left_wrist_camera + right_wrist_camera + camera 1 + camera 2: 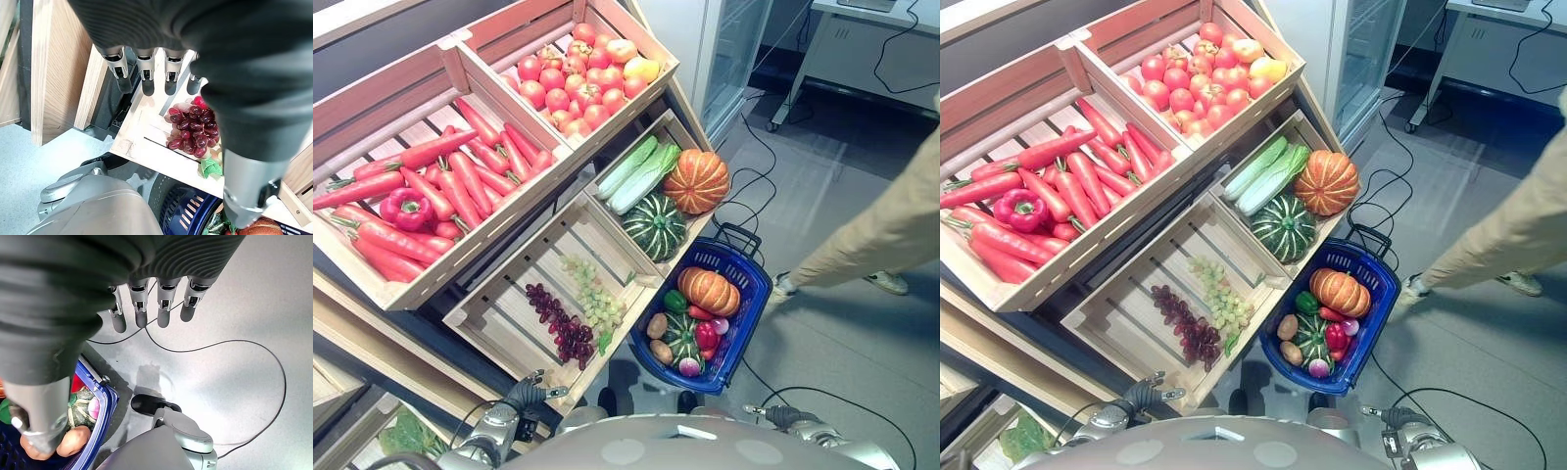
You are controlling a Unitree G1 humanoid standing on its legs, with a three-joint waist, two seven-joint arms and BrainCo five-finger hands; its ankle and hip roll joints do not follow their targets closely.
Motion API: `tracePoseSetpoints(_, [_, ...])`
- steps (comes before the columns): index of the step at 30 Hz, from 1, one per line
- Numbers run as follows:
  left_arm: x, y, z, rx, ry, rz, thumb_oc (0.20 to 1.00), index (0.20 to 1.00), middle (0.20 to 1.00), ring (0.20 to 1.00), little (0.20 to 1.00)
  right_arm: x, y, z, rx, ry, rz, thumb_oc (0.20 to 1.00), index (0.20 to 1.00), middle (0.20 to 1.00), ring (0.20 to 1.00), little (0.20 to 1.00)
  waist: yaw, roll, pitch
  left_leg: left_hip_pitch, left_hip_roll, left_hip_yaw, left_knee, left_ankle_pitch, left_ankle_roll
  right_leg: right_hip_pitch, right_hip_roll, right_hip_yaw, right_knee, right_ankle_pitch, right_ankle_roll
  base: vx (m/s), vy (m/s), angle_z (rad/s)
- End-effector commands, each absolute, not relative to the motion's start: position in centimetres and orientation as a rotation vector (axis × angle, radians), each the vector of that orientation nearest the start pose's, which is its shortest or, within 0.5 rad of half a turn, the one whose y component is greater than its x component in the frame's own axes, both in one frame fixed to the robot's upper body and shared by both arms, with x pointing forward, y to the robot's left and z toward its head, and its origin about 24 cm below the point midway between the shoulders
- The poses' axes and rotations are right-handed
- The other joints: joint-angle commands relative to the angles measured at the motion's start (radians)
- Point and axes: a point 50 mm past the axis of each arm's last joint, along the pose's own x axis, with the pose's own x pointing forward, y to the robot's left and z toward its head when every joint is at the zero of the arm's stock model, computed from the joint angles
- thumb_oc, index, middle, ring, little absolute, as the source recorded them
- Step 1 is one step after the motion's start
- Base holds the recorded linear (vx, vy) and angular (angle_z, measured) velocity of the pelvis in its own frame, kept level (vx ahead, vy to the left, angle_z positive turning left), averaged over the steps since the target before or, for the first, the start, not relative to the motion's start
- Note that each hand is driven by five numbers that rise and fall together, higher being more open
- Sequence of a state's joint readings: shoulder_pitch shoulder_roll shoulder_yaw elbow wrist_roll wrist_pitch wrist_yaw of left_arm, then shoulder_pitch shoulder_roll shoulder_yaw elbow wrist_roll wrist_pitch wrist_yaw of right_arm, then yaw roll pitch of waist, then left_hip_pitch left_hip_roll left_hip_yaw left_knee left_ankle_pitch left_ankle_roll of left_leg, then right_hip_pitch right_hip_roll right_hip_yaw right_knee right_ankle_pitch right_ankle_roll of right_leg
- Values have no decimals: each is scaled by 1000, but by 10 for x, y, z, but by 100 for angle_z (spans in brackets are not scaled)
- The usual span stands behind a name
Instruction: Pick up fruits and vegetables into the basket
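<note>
A blue basket point(752, 294) stands on the floor below the wooden stand. It holds an orange pumpkin point(709, 290), a striped green squash point(681, 335), potatoes point(657, 325), a red pepper point(706, 336) and other small vegetables. My left hand point(146, 73) hangs open and holds nothing, its fingers above the crate edge near the purple grapes point(193, 129). My right hand point(146, 308) is open over the grey floor beside the basket's rim point(105, 401), with nothing in it.
The stand's crates hold carrots point(460, 176) with a red pepper point(406, 208), tomatoes point(573, 78), green grapes point(592, 294) and purple grapes point(563, 328), plus cabbages point(639, 171), an orange pumpkin point(697, 181) and a green squash point(654, 225). A person's beige trouser leg and shoe point(886, 282) are at the right.
</note>
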State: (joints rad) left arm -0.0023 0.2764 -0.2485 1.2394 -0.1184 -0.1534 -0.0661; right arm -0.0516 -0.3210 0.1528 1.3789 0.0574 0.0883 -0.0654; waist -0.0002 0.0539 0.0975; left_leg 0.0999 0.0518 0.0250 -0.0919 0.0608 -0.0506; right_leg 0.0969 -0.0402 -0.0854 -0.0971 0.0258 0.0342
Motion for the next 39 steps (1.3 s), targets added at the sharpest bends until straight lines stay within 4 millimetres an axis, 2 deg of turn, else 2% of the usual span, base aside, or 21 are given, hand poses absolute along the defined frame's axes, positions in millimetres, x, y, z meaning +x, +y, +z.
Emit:
tracePoseSetpoints(1, [118, 237, -152, 305, 1082, -56, 1000, 1000, 1000, 1000, 1000, 83, -270, -155, -384, 1386, -204, 1000, 1000, 1000, 1000, 1000, 16, -44, 10, 20, -10, 15, 5, -107, -8, 9, -65, -13, 10, -15, 98, 0, 0, 0])
tracePoseSetpoints(6, [120, 234, -152, 265, 1068, -61, 1000, 1000, 1000, 1000, 1000, 83, -270, -155, -382, 1385, -207, 1000, 1000, 1000, 1000, 1000, 19, -46, 12, 19, -9, 16, 5, -107, -7, 9, -65, -14, 10, -14, 100, 0, 0, 0])
tracePoseSetpoints(39, [121, 239, -150, 279, 1067, -49, 1000, 1000, 1000, 1000, 1000, 82, -272, -155, -373, 1388, -219, 1000, 1000, 1000, 1000, 1000, 16, -45, 3, 35, -13, 8, 5, -112, -4, 26, -63, -15, 16, -25, 95, 0, 0, 0])
